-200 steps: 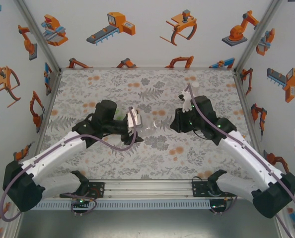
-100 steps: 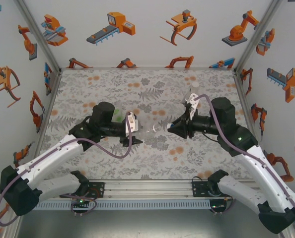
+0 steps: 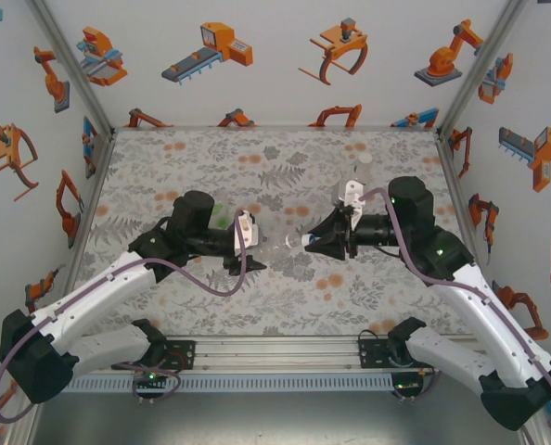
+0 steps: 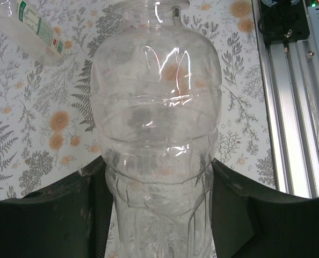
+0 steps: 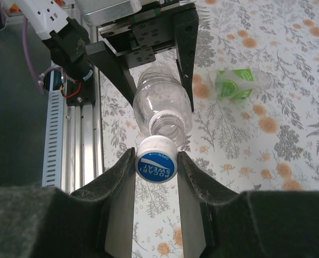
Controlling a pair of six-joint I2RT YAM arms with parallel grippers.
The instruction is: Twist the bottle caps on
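My left gripper point(image 4: 158, 215) is shut on the lower body of a plain clear bottle point(image 4: 157, 134), held level above the table with its open neck toward the right arm. In the top view this bottle point(image 3: 277, 243) lies between the two grippers. My right gripper point(image 5: 157, 166) is shut on a white bottle cap with a blue printed top point(image 5: 156, 164). The cap sits just in front of the bottle's open mouth point(image 5: 167, 126), slightly below it and close to touching. From above, the cap point(image 3: 307, 240) is at the tips of the right gripper point(image 3: 311, 241).
A bottle with a green label point(image 5: 237, 83) lies on the patterned table behind the left arm. Another bottle with a white label point(image 4: 33, 29) stands on the table. A small white thing point(image 3: 362, 159) sits at the back right. The metal rail point(image 3: 275, 352) runs along the near edge.
The right arm has swung round and brought the cap leftward up to the bottle's mouth. The left arm shifted slightly, still holding the bottle.
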